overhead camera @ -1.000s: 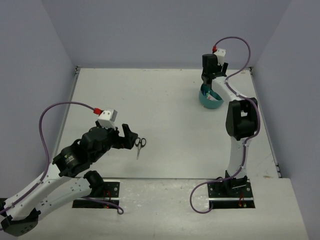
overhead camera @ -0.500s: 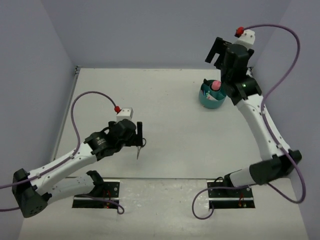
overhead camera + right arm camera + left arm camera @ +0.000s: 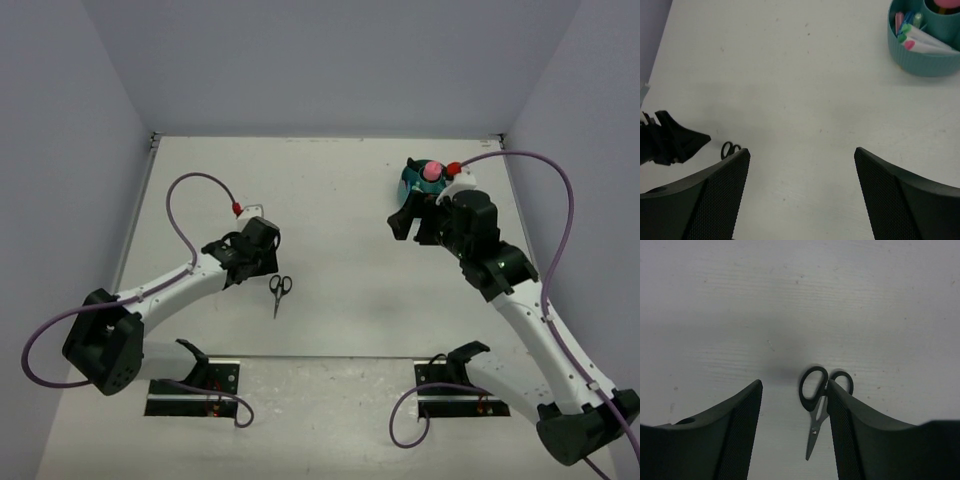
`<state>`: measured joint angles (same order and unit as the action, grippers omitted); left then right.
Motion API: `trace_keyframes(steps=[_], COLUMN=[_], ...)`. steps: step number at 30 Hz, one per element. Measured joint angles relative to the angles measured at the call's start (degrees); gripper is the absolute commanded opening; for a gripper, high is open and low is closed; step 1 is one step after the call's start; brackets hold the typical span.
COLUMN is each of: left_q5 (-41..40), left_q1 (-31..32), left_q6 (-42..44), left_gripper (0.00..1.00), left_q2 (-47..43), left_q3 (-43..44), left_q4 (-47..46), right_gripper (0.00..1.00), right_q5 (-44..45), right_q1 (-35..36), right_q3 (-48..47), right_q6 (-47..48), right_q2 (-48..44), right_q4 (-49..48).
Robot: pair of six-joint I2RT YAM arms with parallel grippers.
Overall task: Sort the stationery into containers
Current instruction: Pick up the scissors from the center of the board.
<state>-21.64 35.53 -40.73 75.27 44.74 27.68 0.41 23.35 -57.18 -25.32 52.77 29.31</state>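
**Left gripper (image 3: 268,248) backs off the scissors (image 3: 279,290); right gripper (image 3: 410,228) moves away from the organizer (image 3: 408,180)**

Half a second ago the left gripper sat over the scissors. Now it lies just up-left of them, and they lie flat on the table (image 3: 340,200), lower centre-left of the top view, where they were. In the left wrist view its fingers are about half open and closing, and the scissors (image 3: 814,427) lie loose between them, against the right-hand one. The right gripper has moved to just lower-left of the organizer, at the upper right. Its fingers are wide and hold nothing. Its wrist view shows the organizer (image 3: 920,65) at the upper right, with highlighters (image 3: 920,42) in an outer compartment. A pink-capped glue stick (image 3: 431,171) stands in the middle cup.
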Motion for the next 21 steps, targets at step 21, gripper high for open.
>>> trace_keyframes(steps=[21], left_q5=[4.94], left_q1=[0.09], left_q6=[1.16], left_gripper=[0.28], left_q2=[9.31], left_q3=[-4.25], left_q4=[-7.65], right_gripper=[0.78], right_q5=[-10.36], right_q1=[0.00], right_q3=[1.83], right_q6=[-0.72], right_q2=[-7.43], right_q4=[-0.69])
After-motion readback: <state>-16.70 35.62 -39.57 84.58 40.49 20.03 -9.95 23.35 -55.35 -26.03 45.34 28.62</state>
